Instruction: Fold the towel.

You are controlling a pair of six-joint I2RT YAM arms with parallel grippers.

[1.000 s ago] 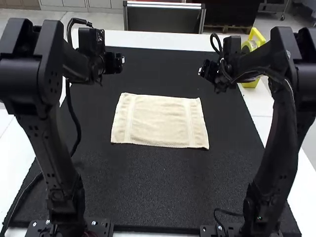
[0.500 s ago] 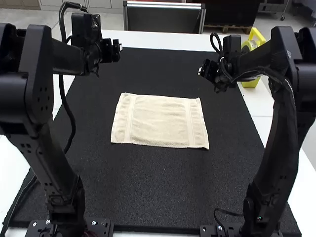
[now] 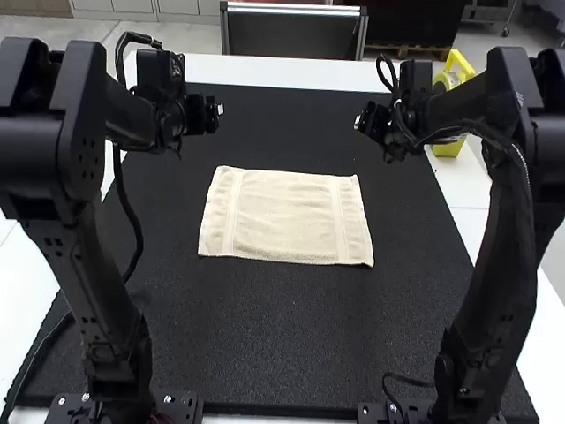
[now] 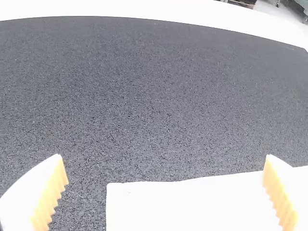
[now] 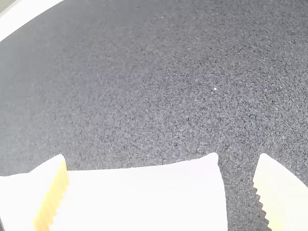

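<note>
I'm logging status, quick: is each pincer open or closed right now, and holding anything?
Left pincer: open, holding nothing.
Right pincer: open, holding nothing.

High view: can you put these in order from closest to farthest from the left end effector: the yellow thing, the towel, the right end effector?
1. Towel: closest, lying spread in the middle.
2. Right end effector: across from the left one, on the right side.
3. Yellow thing: farthest, out past the right end effector.
</note>
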